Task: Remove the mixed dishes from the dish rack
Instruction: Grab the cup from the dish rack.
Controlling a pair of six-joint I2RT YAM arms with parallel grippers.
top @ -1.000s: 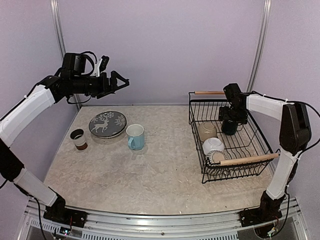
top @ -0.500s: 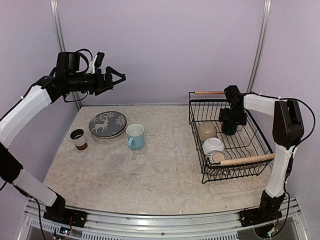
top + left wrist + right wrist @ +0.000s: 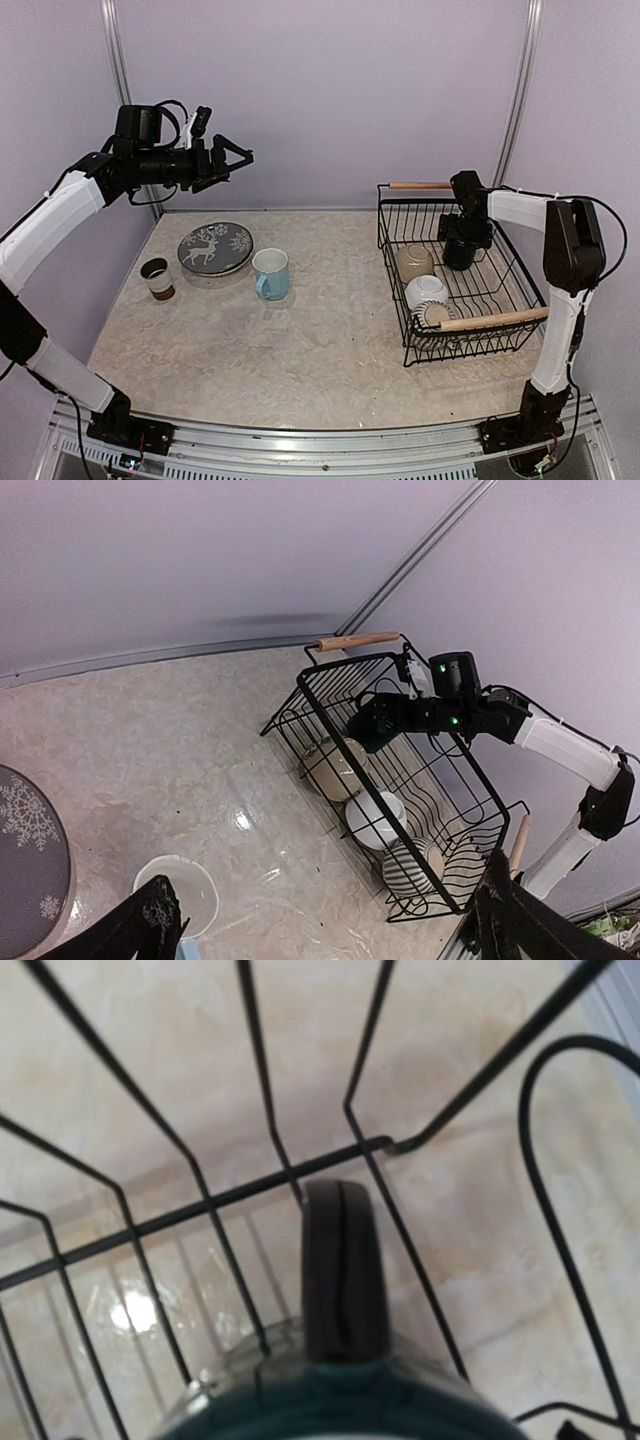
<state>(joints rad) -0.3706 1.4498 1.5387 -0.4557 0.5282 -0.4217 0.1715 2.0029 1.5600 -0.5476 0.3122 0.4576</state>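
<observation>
Right claw (image 3: 461, 238) here: I'm down inside the dish rack (image 3: 495, 320), jaws spread wide, with the dark green mug (image 3: 340, 1400) directly under me and its handle (image 3: 343, 1270) pointing away from my camera. I can't tell if I'm touching it. The beige mug (image 3: 413, 262) sits just to my left, and the white bowl (image 3: 428, 291) and striped bowl (image 3: 433, 318) are back toward my base. My left claw (image 3: 240, 157) is open too, hanging high. Below it on the counter (image 3: 330, 350) are the deer plate (image 3: 215, 248), light blue mug (image 3: 271, 273) and brown-white cup (image 3: 157, 278).
</observation>
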